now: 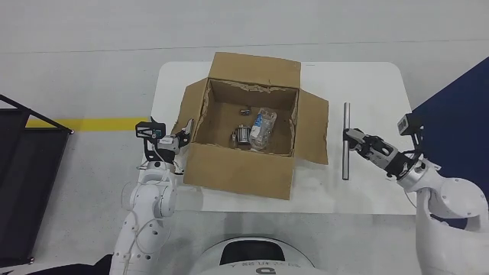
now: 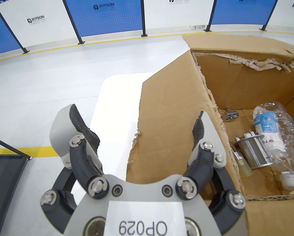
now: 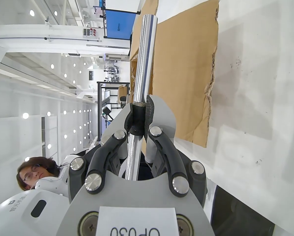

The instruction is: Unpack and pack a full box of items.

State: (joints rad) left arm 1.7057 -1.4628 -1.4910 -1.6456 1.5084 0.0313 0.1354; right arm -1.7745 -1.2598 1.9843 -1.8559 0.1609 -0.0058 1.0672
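white, rounded arms [image 1: 153, 195], black wrist cameras [image 1: 150, 130]. left gripper [image 2: 135, 110] and right gripper [image 3: 140, 101]: grey plate [image 2: 142, 191], black curved links [image 2: 80, 158], silver screws [image 2: 97, 186], pale grey fingers [image 2: 59, 128] with black ribbed pads [image 2: 85, 131], white printed label [image 2: 143, 218].

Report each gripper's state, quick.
Left gripper: open, holding nothing.
Right gripper: shut on the metal rod.
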